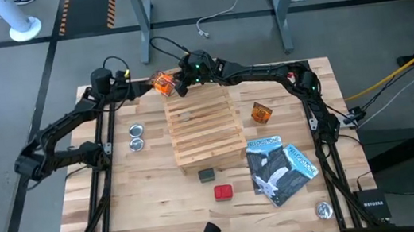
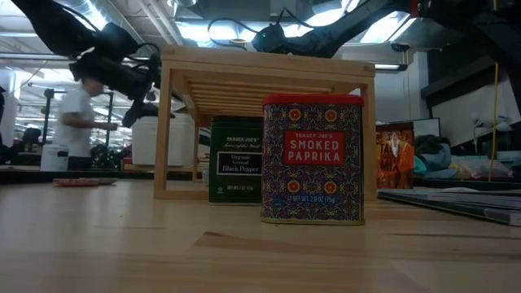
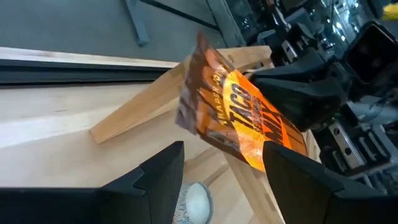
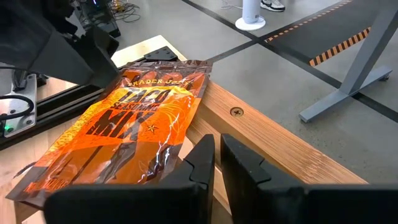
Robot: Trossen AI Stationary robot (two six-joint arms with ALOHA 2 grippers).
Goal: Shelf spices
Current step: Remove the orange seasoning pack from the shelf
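Note:
An orange-brown taco mix packet (image 1: 162, 82) hangs tilted over the far left corner of the light wooden slatted rack (image 1: 205, 129). My right gripper (image 1: 186, 77) reaches in along the far edge and is shut on the packet (image 4: 137, 118). My left gripper (image 1: 132, 86) is open just to the packet's left; its fingers (image 3: 155, 171) stand apart below the packet (image 3: 239, 106) without touching it. A second orange packet (image 1: 261, 113) stands on the table right of the rack. The dark grey box (image 1: 207, 174) and the red box (image 1: 223, 191) stand in front of the rack. My right gripper holds the taco mix packet by its bottom edge (image 4: 177, 163), pinched between the two nearly closed fingers; the fingers themselves hide the exact spot. The fingers come level from the table's right. The packet slants up, with its free end toward the left gripper, above the rack's corner bar (image 4: 249, 127).
Two round silver tins (image 1: 136, 137) lie left of the rack, and a third tin (image 1: 323, 209) sits near the right front corner. Blue-and-black booklets (image 1: 280, 168) lie right of the boxes. In the low view, a person (image 2: 77, 118) stands in the room behind.

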